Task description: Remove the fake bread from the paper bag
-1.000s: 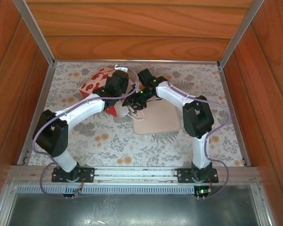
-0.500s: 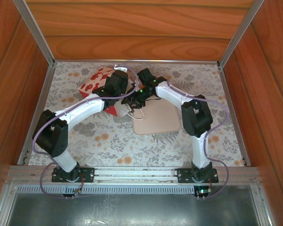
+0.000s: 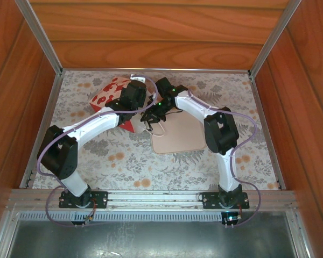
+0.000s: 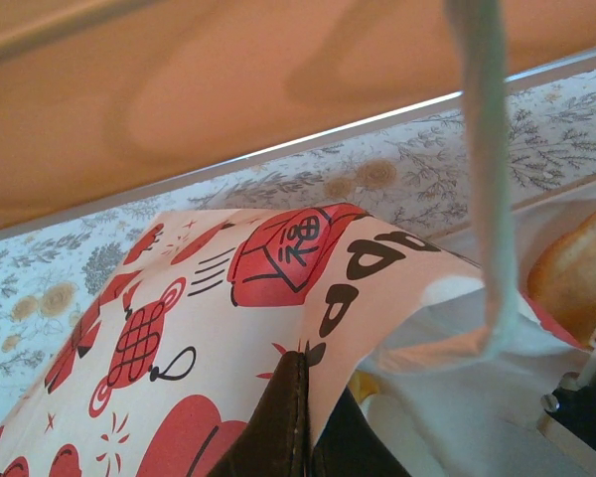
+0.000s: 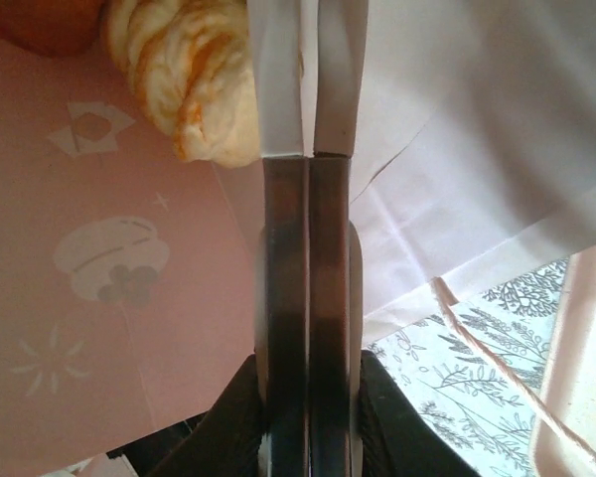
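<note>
"What sort of place was it?"

"Wood-panelled walls round a flowered bench. The paper bag sat far left and seemed to lie on its side, its mouth towards a beige tray."

"And the arms?"

"Both were at the mouth. The left claw was pinched on the printed edge. The right claw held a pair of metal tongs, reaching into the bag."

"The fake bread?"

"Inside the bag. A pale streaked pastry lay just past the right fingertips, and a golden crust showed from the left wrist."

"So which step was it?"

"Reaching in with the tongs, I'd say, with no pastry on the tray that I could see. Next, I reckoned, one claw would have to drop the paper and reach in while the other kept hold."
</note>
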You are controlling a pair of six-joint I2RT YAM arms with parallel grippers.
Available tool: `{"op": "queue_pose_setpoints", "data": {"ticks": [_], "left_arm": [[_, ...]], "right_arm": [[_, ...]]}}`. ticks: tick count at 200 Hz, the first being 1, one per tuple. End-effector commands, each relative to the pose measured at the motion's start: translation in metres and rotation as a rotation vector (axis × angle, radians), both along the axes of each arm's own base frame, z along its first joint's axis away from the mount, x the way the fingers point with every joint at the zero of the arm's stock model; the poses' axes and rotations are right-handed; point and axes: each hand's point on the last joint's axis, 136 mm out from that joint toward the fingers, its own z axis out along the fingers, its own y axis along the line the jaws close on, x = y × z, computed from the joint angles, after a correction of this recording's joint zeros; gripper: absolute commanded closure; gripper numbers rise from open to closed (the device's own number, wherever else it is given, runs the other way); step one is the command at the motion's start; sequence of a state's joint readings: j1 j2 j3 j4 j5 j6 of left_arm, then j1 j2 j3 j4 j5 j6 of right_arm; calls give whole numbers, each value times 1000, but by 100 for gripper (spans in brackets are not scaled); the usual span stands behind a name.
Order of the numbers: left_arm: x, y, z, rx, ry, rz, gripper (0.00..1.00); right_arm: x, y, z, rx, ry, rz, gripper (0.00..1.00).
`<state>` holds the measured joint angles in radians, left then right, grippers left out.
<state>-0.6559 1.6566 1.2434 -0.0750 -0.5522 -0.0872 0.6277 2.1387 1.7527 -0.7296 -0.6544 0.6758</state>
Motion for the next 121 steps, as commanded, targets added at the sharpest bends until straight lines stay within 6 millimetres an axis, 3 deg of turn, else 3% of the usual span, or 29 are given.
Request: {"op": "queue_pose_setpoints", "data": {"ticks": [1,29,121], "left_arm": [[-2,-1,19,-53,-45,6,100],[-1,1,18,-41,-46,13,100],[5,10,13,-5,-44,50,100]], "right_arm": [[4,0,12,16,-43,18,86],[3,-6,21,2,-76,18,99],[-32,-27,43,0,-87,0,100]]}}
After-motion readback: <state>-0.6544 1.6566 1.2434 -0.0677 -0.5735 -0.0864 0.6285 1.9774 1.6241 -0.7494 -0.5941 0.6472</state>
